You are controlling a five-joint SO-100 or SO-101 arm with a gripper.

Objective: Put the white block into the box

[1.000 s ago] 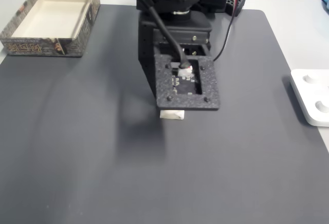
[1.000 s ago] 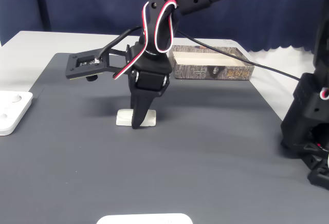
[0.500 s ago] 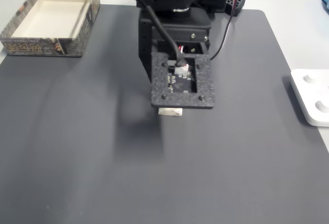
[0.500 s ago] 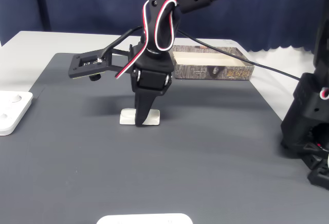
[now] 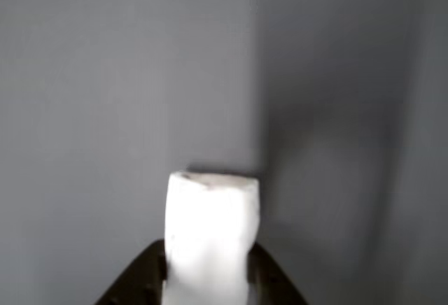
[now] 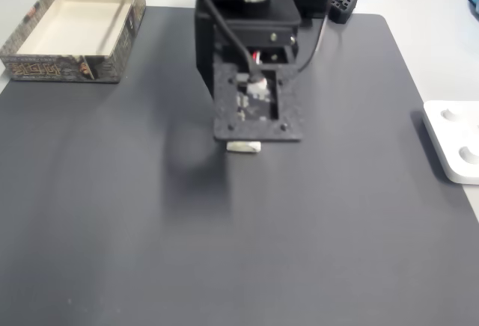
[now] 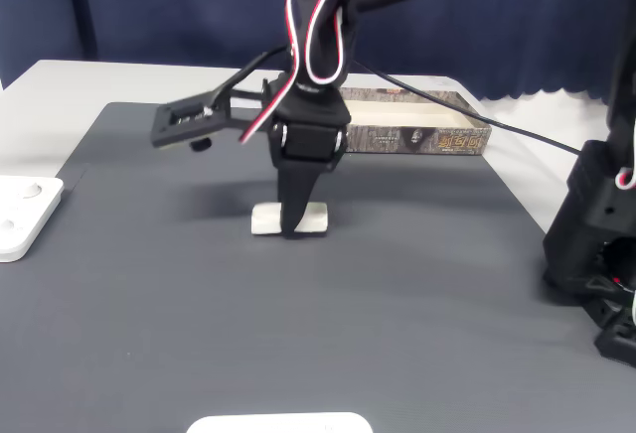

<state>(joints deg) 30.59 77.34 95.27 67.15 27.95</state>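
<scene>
- Block first, in the other view: the white block (image 5: 211,235) rises from the bottom edge between the two dark gripper (image 5: 207,273) tips, which press on its long sides. The pincer is clamped across the narrow width, likely because that is the span the fingers can close on. Grey mat (image 5: 105,74) lies behind it.
- From a fixed view looking down, a black camera plate (image 6: 257,107) on the wrist hides most of the grasp; a sliver of the block (image 6: 243,146) peeks out below it, well apart from the box (image 6: 45,66) at the mat's far-left corner. A white panel (image 6: 452,143) sits at the right edge.
- Side-on, in a fixed view, the gripper (image 7: 295,226) points straight down with the block (image 7: 266,219) crosswise at mat level; whether it has lifted cannot be told. The box (image 7: 417,138) waits behind.
</scene>
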